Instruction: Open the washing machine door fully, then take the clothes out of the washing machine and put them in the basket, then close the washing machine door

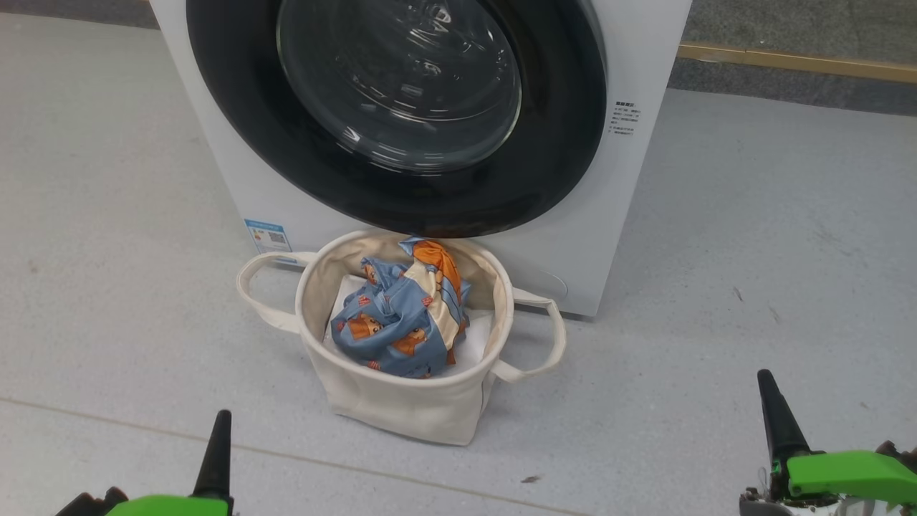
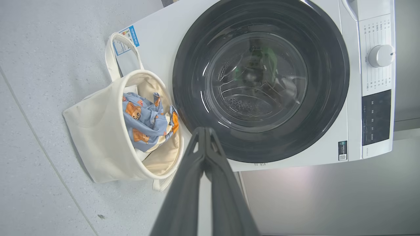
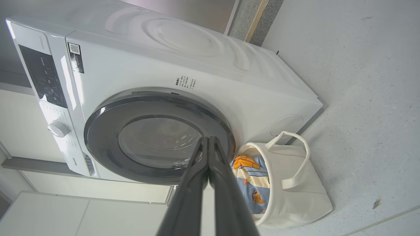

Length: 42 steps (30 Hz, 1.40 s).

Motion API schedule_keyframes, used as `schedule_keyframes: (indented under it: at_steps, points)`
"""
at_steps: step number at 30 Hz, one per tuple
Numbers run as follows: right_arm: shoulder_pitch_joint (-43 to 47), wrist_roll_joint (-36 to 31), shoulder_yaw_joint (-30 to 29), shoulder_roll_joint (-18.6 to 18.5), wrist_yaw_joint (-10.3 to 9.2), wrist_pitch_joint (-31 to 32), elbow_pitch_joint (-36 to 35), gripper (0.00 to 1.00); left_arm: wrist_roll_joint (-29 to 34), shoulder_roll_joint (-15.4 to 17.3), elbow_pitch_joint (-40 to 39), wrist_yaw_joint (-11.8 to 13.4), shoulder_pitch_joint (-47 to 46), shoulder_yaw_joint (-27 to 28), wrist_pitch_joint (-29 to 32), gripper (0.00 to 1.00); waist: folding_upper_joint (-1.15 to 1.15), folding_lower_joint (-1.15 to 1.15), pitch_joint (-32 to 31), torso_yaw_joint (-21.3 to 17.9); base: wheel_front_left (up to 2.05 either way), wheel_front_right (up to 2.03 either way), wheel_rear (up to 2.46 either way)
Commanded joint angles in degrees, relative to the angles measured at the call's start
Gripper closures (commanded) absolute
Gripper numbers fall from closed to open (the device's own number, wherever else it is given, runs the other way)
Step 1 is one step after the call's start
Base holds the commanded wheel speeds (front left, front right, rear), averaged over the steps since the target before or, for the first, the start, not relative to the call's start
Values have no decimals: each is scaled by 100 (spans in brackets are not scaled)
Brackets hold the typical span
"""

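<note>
The basket (image 1: 401,408) stands just before the washing machine (image 1: 215,165), with bare floor (image 1: 716,287) around. The left pincer (image 1: 223,417) and right pincer (image 1: 765,378) are pressed together, empty.

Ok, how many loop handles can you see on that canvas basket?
2. The left handle sticks out of the basket on the robot's left side; the right handle sticks out on its right side. No further one seems hidden.

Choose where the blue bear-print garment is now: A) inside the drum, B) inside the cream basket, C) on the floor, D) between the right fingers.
B: the clothes lie bunched inside the basket, in front of the closed washing machine door.
</note>
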Motion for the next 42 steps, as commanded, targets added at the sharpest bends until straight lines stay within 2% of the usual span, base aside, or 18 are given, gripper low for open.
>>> schedule_keyframes:
  at_steps: [1, 28, 42]
  points:
    - [-307, 156, 70, -106, 0, 53, -155, 100, -167, 67, -216, -32, -294, 199, 63, 100, 0, 0, 0, 5, 0, 0, 0]
    - [-450, 1731, -27, -105, 0, 505, 20, 100, -1911, 81, -298, -41, -361, 330, 500, 100, 0, 0, 1, 106, 0, 0, 0]
    - [-454, 1719, -56, -84, 0, 532, 23, 100, -1923, 81, -299, -41, -361, 331, 503, 100, 0, 0, 1, 106, 0, 0, 0]
